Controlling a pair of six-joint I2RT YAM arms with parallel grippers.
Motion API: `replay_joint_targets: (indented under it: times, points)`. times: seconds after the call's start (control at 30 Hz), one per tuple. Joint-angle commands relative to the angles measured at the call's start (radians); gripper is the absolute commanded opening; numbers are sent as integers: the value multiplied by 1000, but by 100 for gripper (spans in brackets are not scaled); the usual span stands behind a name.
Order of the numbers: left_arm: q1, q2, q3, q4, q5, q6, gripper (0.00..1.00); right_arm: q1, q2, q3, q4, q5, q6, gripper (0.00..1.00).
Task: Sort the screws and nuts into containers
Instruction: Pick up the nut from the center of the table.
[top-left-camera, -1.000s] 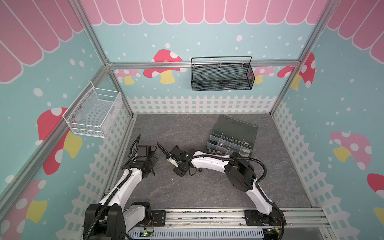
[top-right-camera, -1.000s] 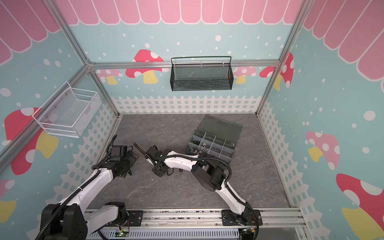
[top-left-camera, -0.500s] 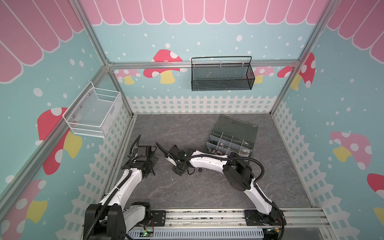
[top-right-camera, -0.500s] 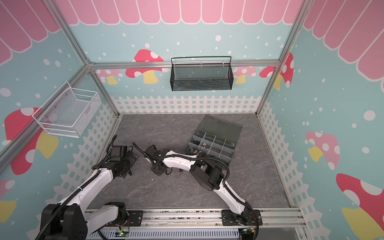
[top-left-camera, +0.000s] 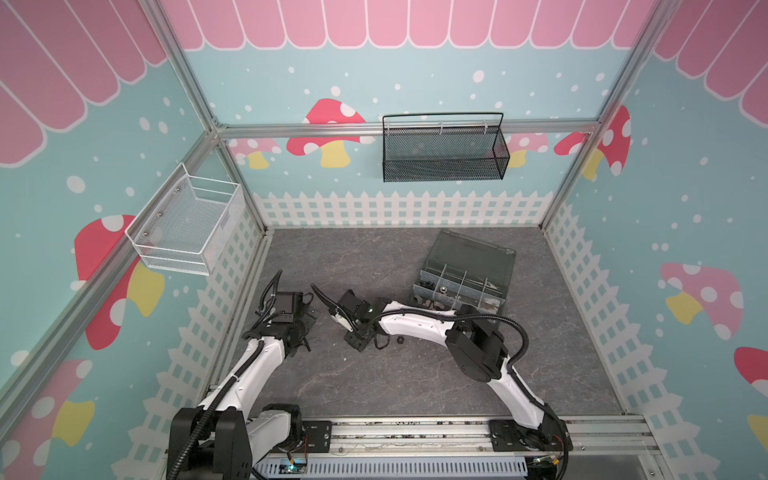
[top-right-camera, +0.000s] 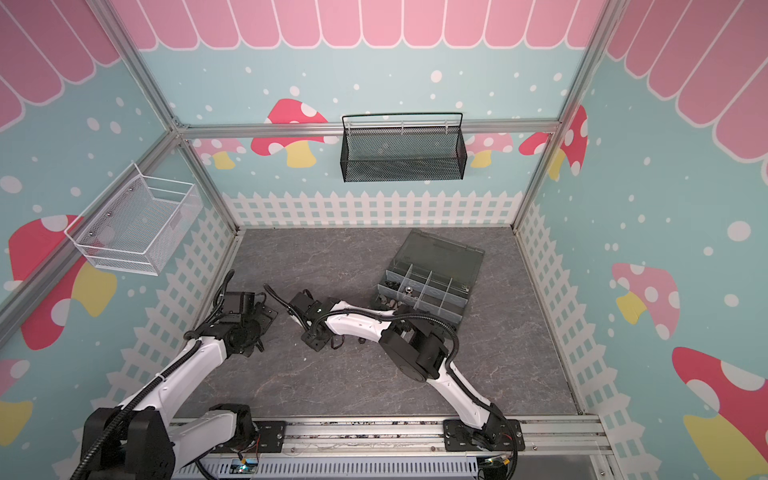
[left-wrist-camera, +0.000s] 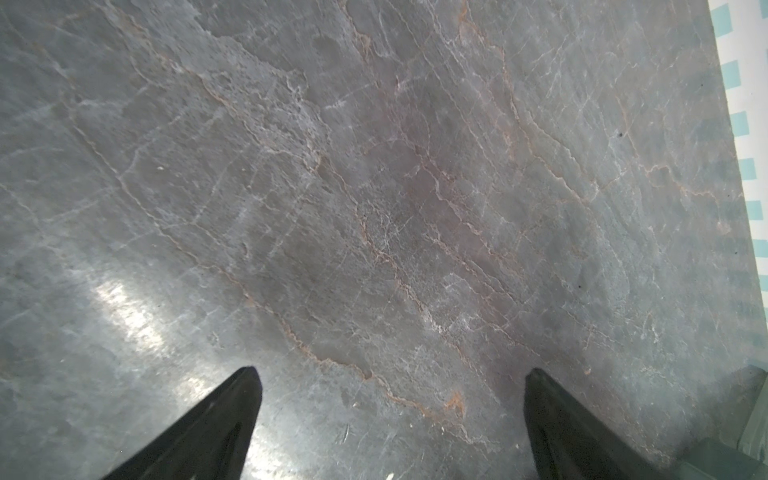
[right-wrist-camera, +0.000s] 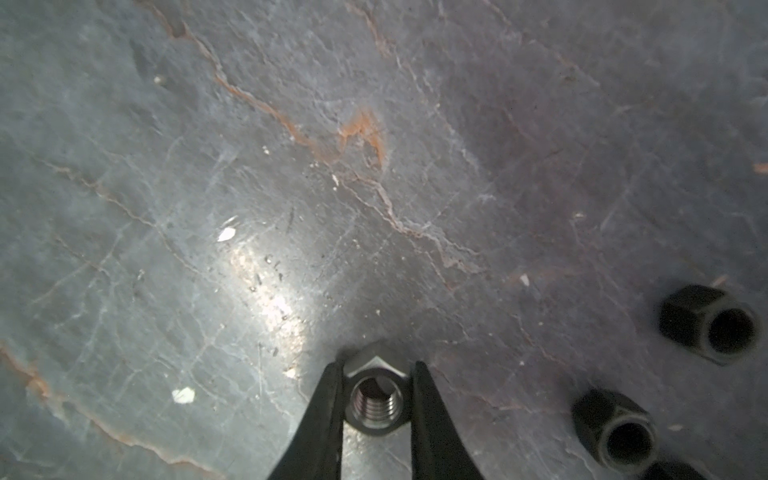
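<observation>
right gripper (right-wrist-camera: 376, 372) clamped on a silver nut (right-wrist-camera: 376, 401) sitting on the table (right-wrist-camera: 374, 166), black nuts (right-wrist-camera: 711, 323) nearby; left gripper (left-wrist-camera: 392, 376) wide open above the table.

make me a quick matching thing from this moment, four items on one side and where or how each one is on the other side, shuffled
Things
1. silver nut
2. black nut
3. left gripper
4. black mesh basket

Place or state
a. hanging on the back wall
b. open above bare table
c. between the fingers of the right gripper
d. lying loose on the table, untouched

Pairs: 1-c, 2-d, 3-b, 4-a
</observation>
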Motion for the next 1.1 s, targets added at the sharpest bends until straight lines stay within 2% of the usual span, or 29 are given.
replay_joint_targets:
  times: [0.0, 0.1, 0.33, 0.57, 0.83, 1.07]
  points:
    - [7, 8, -12, 10, -2, -7, 99, 5, 9, -21, -49, 5, -2, 4]
    - [8, 11, -9, 14, 5, -8, 99, 4, -20, -31, -45, 20, 4, 0]
    - [5, -9, -9, 16, 10, 1, 99, -9, -105, -76, -26, 73, 28, 0]
    - [-15, -30, -3, 18, 3, 18, 99, -75, -222, -165, -2, 100, 62, 0]
    - [-184, 37, 81, 26, -94, 44, 100, -241, -416, -330, 48, 96, 109, 0]
    - [-318, 138, 172, 51, -129, 63, 100, -397, -544, -456, 78, 102, 128, 0]
